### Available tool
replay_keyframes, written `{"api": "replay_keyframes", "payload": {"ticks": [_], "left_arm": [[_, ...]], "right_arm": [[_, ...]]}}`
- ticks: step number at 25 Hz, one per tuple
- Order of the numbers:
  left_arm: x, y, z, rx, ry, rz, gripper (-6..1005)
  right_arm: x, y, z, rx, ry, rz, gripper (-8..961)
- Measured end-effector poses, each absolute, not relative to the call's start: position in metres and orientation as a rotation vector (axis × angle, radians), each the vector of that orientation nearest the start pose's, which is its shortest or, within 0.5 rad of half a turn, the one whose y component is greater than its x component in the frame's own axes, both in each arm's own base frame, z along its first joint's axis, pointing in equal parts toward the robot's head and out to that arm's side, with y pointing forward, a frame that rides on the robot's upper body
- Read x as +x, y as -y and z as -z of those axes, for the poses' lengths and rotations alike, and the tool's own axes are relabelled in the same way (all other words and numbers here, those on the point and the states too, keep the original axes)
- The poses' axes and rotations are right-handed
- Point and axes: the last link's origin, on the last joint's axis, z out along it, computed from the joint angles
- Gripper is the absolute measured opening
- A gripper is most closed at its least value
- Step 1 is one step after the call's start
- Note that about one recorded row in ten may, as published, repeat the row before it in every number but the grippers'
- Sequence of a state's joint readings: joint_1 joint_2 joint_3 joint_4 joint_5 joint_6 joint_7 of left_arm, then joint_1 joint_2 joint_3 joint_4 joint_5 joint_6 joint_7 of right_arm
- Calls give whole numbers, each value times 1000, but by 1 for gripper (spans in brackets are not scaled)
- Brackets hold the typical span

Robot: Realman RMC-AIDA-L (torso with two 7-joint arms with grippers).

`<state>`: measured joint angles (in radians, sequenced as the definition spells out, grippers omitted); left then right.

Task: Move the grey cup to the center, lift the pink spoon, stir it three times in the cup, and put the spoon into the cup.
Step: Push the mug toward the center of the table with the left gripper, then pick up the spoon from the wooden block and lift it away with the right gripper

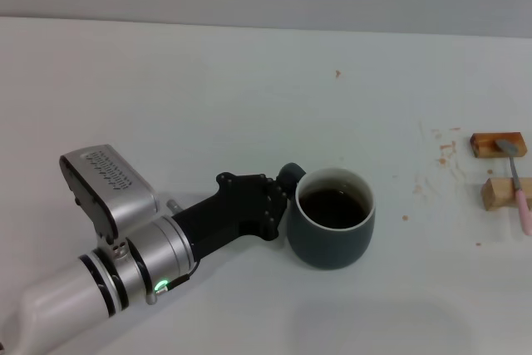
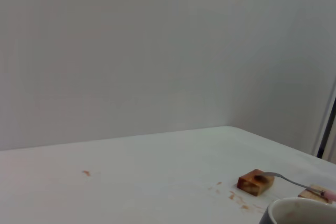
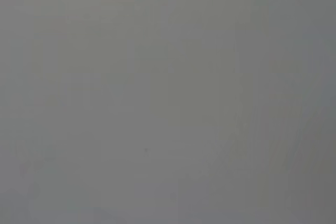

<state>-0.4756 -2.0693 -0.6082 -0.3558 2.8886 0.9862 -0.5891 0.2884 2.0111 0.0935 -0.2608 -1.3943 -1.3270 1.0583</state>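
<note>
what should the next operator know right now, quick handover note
Left gripper: at the cup's handle side, against the cup; its fingers are closed.
Right gripper: not in view; its wrist view shows only plain grey.
Cup: upright on the table, dark liquid inside, roughly mid-table.
Spoon: at the table's right edge, lying across two wooden blocks, untouched.
Done: the cup looks about centred.
Left: lift the spoon, stir three times, leave it in the cup.

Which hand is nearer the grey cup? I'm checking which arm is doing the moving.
Left. The left hand is right at the handle side of the grey cup on the table. The right hand shows in no view.
</note>
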Motion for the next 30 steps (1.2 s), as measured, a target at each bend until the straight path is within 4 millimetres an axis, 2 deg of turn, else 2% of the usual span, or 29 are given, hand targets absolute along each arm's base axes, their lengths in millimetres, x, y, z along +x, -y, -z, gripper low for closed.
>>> {"api": "replay_keyframes", "payload": {"ticks": [8,16,23,24,30], "left_arm": [[-247,-290,129,-2422,644,834,25],[-256,-288,122,-2389,678,845,26],[-266,-300,96,-2278,669,903,27],[-275,-305,81,-2207,673,924,27],[-295,-308,51,-2073,690,953,28]], "right_arm": [[425,-262,-123,-1140,-893,-1061,-1],[428,-256,-122,-1133,-900,-1051,-1],[428,-249,-106,-1105,-938,-1062,2],[426,-248,-102,-1107,-944,-1067,4],[412,-239,-79,-1157,-888,-1085,11]]}}
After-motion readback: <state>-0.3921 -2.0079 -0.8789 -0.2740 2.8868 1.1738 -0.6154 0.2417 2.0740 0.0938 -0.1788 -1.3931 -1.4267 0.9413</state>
